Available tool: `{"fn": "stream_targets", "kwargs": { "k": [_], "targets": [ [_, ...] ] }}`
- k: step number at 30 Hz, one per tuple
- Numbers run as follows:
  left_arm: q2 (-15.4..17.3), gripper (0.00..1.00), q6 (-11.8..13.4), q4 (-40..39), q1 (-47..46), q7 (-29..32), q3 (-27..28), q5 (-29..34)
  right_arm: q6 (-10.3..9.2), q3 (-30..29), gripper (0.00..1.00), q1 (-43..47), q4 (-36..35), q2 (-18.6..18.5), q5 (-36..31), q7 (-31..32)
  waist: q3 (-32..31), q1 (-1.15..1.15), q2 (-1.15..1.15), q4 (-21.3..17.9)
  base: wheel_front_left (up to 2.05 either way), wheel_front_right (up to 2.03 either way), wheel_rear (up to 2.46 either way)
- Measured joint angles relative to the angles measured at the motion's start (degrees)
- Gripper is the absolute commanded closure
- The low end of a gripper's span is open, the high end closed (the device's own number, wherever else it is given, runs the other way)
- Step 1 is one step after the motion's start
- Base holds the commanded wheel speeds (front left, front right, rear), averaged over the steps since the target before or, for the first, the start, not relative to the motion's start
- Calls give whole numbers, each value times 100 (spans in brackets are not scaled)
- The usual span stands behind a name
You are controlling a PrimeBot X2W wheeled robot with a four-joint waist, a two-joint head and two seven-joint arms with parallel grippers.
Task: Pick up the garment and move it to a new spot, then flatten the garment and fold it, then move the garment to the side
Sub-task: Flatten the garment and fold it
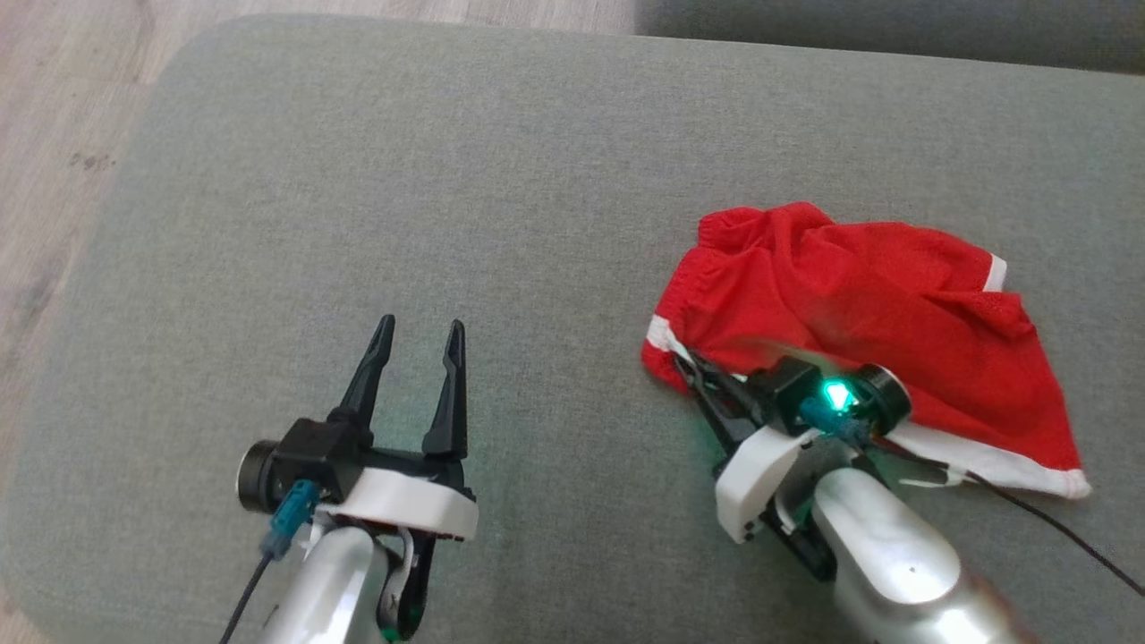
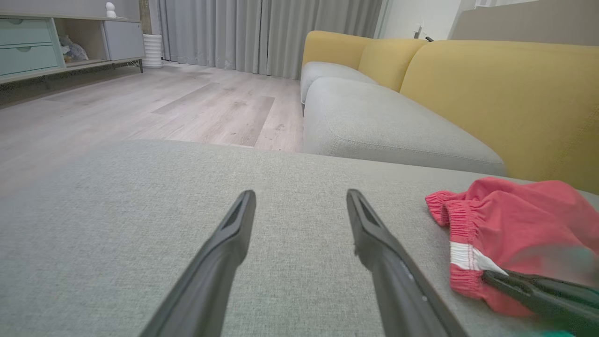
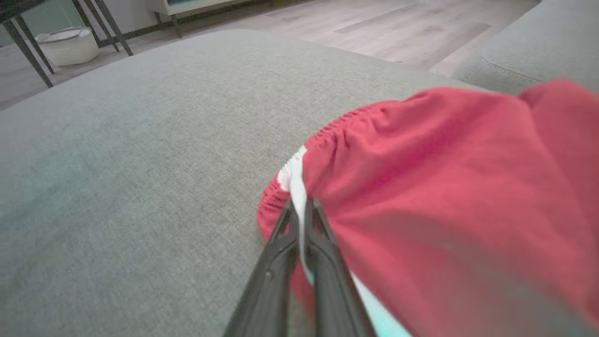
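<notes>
Head view: the red garment (image 1: 877, 304) lies crumpled on the right half of the grey cushion (image 1: 447, 179). Its long axis runs from upper left to lower right, with the gathered waistband toward my left and the white-trimmed hem at lower right. The left gripper (image 1: 420, 324) has its fingers spread with nothing between them, well apart from the cloth.

Left wrist view: the waistband end faces this gripper, off to its right.

Right wrist view: the right gripper (image 3: 302, 206) is pinched closed on the garment's white-striped waistband edge.

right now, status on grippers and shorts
Left gripper open over cushion. Right gripper shut on red shorts at white stripe. Black cable trails beside shorts.
</notes>
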Motion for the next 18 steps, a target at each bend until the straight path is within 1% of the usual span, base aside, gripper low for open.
{"fn": "stream_targets", "kwargs": {
  "k": [8,14,15,16,18],
  "targets": [
    [-2,0,18,36,-10,0,71,2,0,553,100,-9,-1,91,333,-198,-146,0,0,-173,0,0,0],
    [-2,0,-1,82,-2,0,115,11,0,989,100,109,-165,112,593,-247,-307,-1,0,-344,0,0,0],
    [-2,0,-2,89,-1,0,125,15,0,1027,59,157,-179,112,606,-249,-325,-1,0,-377,0,0,0],
    [-3,0,-3,104,4,0,140,35,0,1035,0,199,-181,111,605,-266,-342,-1,0,-410,0,0,0],
    [-3,0,-4,118,20,0,174,69,0,1017,0,265,-204,103,605,-280,-375,-1,0,-477,0,0,0]
  ]
}}
